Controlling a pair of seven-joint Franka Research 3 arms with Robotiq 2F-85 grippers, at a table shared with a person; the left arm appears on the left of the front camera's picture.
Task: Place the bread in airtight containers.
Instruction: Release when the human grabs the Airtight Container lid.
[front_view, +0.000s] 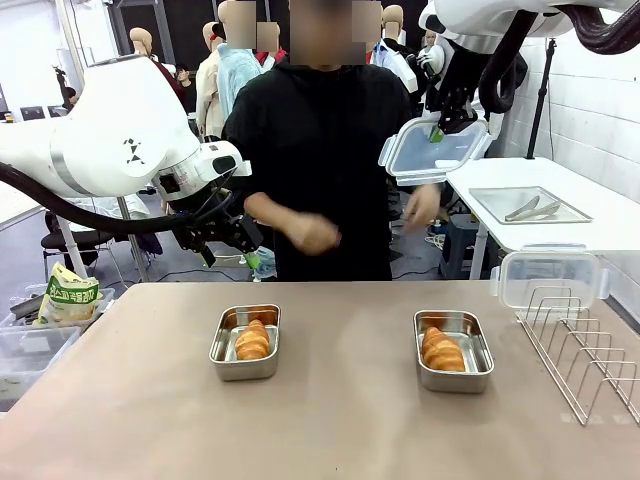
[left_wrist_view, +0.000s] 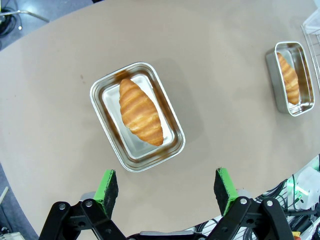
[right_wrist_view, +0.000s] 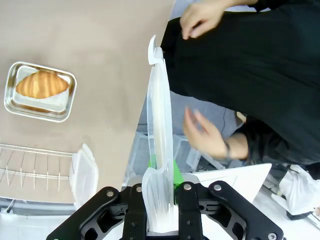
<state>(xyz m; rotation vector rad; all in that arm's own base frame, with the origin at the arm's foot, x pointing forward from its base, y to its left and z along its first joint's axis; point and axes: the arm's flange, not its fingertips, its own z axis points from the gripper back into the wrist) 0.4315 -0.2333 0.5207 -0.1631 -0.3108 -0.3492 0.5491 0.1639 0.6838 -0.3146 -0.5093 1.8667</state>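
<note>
Two steel airtight containers sit open on the table, each with one golden croissant of bread inside. In the front view the left tin (front_view: 245, 373) holds its croissant (front_view: 253, 340), and the right tin (front_view: 455, 383) holds its croissant (front_view: 442, 350). My left gripper (left_wrist_view: 166, 187) hangs open above the left tin (left_wrist_view: 145, 156) and its croissant (left_wrist_view: 140, 111); in the front view this gripper (front_view: 232, 255) hovers over the table's far edge. High at the right, my right gripper (front_view: 437, 130) is shut on a clear white-rimmed lid (front_view: 435, 152). In the right wrist view the lid (right_wrist_view: 160, 135) stands edge-on in that gripper (right_wrist_view: 162, 176).
A person in black stands at the far side, both hands (front_view: 312, 233) raised near the waist. A wire rack (front_view: 590, 350) at the table's right edge carries a second clear lid (front_view: 550, 275). A white side table (front_view: 600, 225) holds a steel tray with tongs (front_view: 530, 206).
</note>
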